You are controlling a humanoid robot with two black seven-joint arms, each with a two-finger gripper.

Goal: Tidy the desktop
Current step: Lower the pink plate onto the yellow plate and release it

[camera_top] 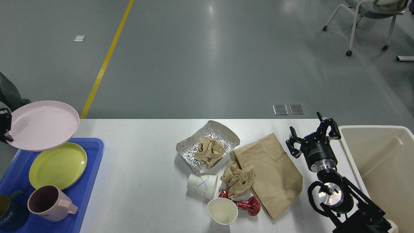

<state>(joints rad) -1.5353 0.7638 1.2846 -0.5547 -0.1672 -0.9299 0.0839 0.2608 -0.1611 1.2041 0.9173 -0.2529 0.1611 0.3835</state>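
The white desktop [145, 191] carries litter in its middle: a foil sheet [223, 136] with crumpled paper in it, a brown paper bag [275, 174], a crumpled paper wad [237, 179], a tipped paper cup [202, 186], an upright paper cup [222, 211] and a red foil wrapper [247, 205]. At the far left edge, mostly cut off, my left gripper [4, 127] is shut on the rim of a pink plate [43, 124]. The plate hangs above the back of the blue tray [95, 145]. My right gripper [313, 132] stands open and empty just right of the bag.
In the blue tray lie a yellow-green plate [58, 165], a pink mug [48, 202] and a dark teal mug [8, 216]. A beige bin [381, 168] stands at the table's right end. A chair [365, 13] is far back right; a person's leg [9, 94] shows at the left.
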